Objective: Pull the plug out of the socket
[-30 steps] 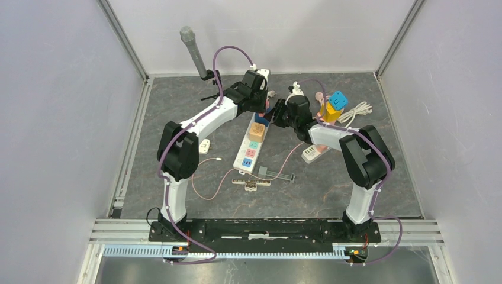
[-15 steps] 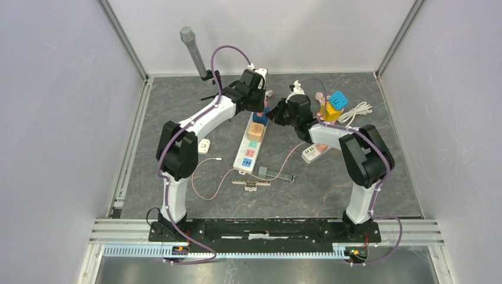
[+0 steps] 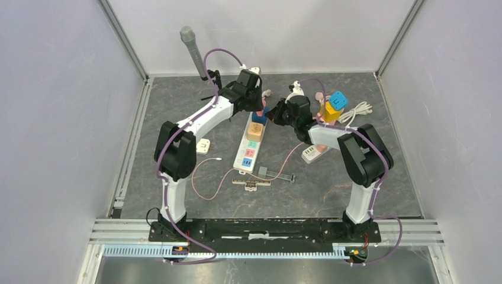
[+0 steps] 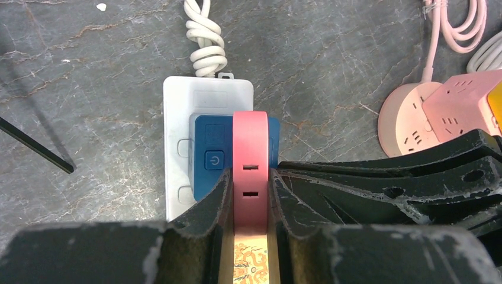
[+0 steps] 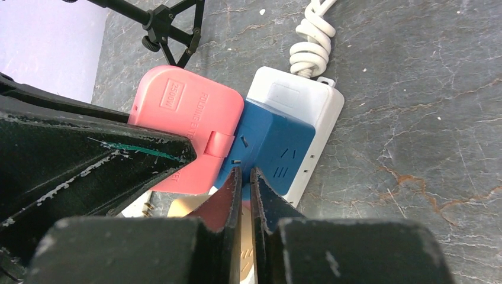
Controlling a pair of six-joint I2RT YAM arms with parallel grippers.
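Pink plug (image 4: pixel 250 133) on edge on blue adapter (image 4: pixel 207 160) at strip (image 4: pixel 177 112) cord end, long axis along strip, pinched by left gripper (image 4: pixel 250 176); right gripper (image 5: pixel 244 173) near-closed, empty.

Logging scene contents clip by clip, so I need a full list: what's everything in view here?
power strip: 1, white, table centre
blue adapter: 1, blue, power strip's far end
pink plug: 1, pink, against blue adapter, gripped
adapter cube: 1, tan, on power strip
microphone: 1, grey, far left, on black tripod
round socket: 1, pink, right of power strip
yellow-blue block: 1, far right
coiled cable: 1, white, far right
small adapter: 1, white, left of power strip
thin cable: 1, pink, near side
left gripper: 1, black, shut on pink plug
right gripper: 1, black, shut, tips at blue adapter
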